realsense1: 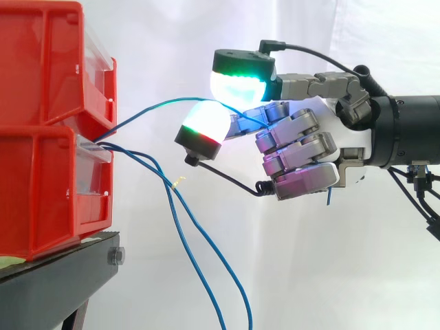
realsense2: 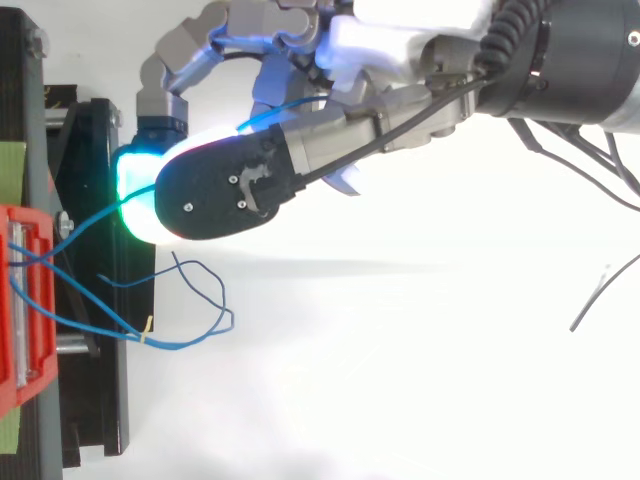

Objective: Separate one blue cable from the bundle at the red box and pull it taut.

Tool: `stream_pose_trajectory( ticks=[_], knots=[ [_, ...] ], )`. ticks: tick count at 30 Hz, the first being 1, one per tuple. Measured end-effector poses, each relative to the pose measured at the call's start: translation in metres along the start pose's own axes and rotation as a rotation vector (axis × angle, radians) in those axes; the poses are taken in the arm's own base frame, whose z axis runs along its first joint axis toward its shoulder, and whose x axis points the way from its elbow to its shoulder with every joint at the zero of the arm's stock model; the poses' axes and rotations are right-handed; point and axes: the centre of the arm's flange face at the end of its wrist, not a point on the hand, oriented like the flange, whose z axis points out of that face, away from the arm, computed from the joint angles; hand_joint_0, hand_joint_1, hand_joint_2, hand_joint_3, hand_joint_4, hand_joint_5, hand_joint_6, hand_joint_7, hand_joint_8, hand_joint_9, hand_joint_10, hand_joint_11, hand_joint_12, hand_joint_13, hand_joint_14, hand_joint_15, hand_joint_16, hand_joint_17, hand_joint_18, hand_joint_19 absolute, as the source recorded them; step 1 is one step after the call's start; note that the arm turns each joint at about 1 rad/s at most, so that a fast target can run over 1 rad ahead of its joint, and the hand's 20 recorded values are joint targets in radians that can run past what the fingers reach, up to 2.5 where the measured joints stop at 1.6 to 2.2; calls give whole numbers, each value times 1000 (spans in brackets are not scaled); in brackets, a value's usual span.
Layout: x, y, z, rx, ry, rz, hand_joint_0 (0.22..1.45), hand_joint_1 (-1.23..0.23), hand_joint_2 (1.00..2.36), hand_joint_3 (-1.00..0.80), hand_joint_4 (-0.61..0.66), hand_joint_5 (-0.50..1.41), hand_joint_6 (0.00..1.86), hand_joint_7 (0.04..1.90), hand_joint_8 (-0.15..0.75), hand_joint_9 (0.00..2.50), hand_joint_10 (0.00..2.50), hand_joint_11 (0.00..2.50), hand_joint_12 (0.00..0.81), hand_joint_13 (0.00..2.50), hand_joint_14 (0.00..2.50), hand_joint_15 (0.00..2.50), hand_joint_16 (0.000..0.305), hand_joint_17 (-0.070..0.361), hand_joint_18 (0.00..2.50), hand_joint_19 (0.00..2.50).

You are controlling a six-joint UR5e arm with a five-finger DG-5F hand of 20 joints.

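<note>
**Item: hand (realsense1: 323, 113), closed on one blue cable (realsense1: 165, 103).** Two glowing pads (realsense1: 240, 79) meet at the hand's 9 o'clock side, and the cable passes between them; the other fingers are curled below. The pinch reads as sound, though the contact itself is hidden.

**Item: held cable, position.** In the side view it leaves the seam between the upper red bin (realsense1: 41, 62) and the lower red bin (realsense1: 41, 192), then climbs toward 2 o'clock into the pads. It bows slightly, so it is probably not yet fully taut.

**Handling note.**
- Draw straight back toward 3 o'clock in the side view, away from the bins, with the pinch firm.
- Stop once the bow flattens. More force may slip the thin cable through the pads or strain it at the bin.
- A level pull seems best, since lifting would drag the cable against the upper bin's lip.

**Item: slack cables (realsense1: 172, 194).** These are blue, come from the same seam, and hang toward 5 o'clock, well below the hand. One carries a small yellow tag (realsense1: 180, 181). They lie apart from the held cable except at the bin mouth, where tangling could pull them along.

**Item: black stand (realsense1: 62, 265).** It sits under the bins, clear of the pull path.

**Item: white curtain (realsense1: 172, 41).** Backdrop, no obstruction.
</note>
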Motion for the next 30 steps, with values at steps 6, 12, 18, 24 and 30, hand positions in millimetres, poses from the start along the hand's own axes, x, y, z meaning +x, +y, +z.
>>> stream_pose_trajectory(
  ticks=[6, 12, 18, 24, 30],
  knots=[
    [1, 0, 0, 0, 1, -1, 612, -736, 1048, 124, 232, -177, 896, 735, 366, 1113, 2500, 2144, 567, 1658, 2500, 1449, 251, 188, 2368, 930],
    [3, 0, 0, -1, 3, 0, 600, -776, 1001, 48, 275, -181, 911, 764, 379, 1006, 2500, 2033, 567, 1543, 2500, 1438, 247, 185, 2212, 894],
    [3, 1, 1, -1, 4, 0, 577, -779, 1011, -145, 260, -181, 937, 782, 369, 950, 2500, 1949, 538, 1330, 2500, 1399, 220, 165, 1935, 966],
    [3, 1, 1, -1, 2, -2, 527, -655, 1004, -425, 245, -162, 924, 851, 361, 961, 2500, 1856, 494, 1131, 2500, 1252, 67, 150, 1559, 1270],
    [5, 1, 1, -1, 2, -2, 603, -425, 1006, -416, 191, -152, 892, 954, 324, 975, 2500, 1934, 430, 1130, 2402, 1258, 53, 119, 1497, 1597]
  ],
)
